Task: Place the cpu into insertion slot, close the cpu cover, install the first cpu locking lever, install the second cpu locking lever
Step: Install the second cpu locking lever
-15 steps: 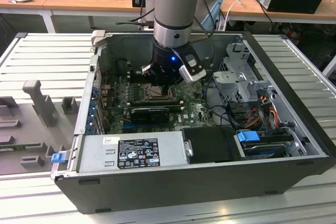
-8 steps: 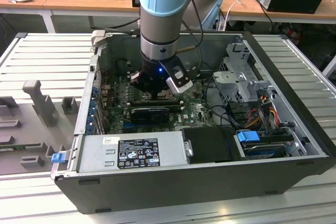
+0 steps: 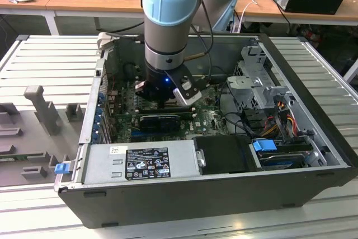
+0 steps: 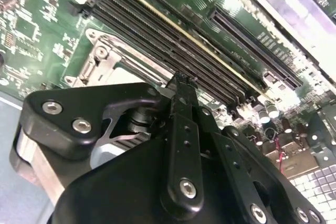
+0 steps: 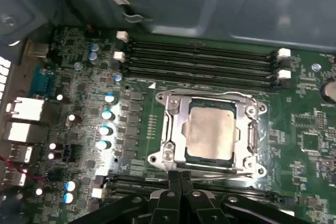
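Observation:
In the first wrist view the cpu (image 5: 210, 129) lies flat in the insertion slot (image 5: 157, 159), its pale tan face showing through the window of the cpu cover (image 5: 176, 124), which is down over it. A thin metal locking lever (image 5: 220, 171) runs along the socket edge nearest my gripper (image 5: 179, 174). The fingers are shut together, with their tips right at that lever rod. In the second wrist view the shut fingertips (image 4: 181, 83) sit beside a silver socket corner (image 4: 100, 61). In the exterior view the gripper (image 3: 162, 100) reaches down into the open computer case over the green board.
Long black memory slots (image 5: 199, 61) run beside the socket. A black graphics card (image 3: 162, 120) lies just in front of the gripper, with the grey power supply (image 3: 140, 163) in front of that. A drive cage (image 3: 263, 90) and cables (image 3: 279, 116) fill the exterior view's right.

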`<state>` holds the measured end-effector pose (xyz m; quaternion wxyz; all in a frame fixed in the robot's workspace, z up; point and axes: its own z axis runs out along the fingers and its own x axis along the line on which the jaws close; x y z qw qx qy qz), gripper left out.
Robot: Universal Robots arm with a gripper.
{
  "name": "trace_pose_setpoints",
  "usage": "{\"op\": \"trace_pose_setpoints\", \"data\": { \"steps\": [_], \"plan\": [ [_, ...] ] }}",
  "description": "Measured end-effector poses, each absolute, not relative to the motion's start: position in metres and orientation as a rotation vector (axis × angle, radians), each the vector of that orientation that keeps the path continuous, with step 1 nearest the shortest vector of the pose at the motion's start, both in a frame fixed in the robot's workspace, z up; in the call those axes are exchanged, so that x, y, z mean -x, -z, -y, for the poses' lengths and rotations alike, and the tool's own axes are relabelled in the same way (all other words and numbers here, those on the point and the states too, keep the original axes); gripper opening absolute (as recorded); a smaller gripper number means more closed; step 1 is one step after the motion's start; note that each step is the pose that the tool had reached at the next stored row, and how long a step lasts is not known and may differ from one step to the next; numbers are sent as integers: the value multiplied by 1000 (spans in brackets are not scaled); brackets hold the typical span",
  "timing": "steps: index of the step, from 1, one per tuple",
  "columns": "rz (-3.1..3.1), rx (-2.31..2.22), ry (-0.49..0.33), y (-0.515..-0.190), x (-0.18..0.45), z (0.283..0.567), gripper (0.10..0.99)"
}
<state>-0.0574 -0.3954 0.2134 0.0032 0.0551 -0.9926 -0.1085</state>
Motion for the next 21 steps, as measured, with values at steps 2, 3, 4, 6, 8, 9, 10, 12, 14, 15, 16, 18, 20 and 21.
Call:
{"op": "trace_pose_setpoints", "data": {
  "steps": [2,3,4,6,8,9,10,12,14,15,16,18,20,21],
  "plan": [
    [3109,-184,355,-212,60,396,106],
    [3108,-189,363,-212,62,397,106],
    [3106,-195,377,-210,64,397,106],
    [3102,-204,405,-208,66,399,106],
    [3100,-211,426,-207,68,400,106],
    [3097,-214,442,-206,69,401,106],
    [3095,-217,459,-206,69,402,106],
    [3092,-220,489,-204,70,405,106],
    [3089,-223,509,-202,70,407,106],
    [3088,-224,517,-201,70,407,106],
    [3086,-225,527,-200,71,408,106],
    [3084,-228,543,-199,72,408,106],
    [3083,-230,549,-197,72,409,106],
    [3082,-232,549,-196,73,409,106]
  ]
}}
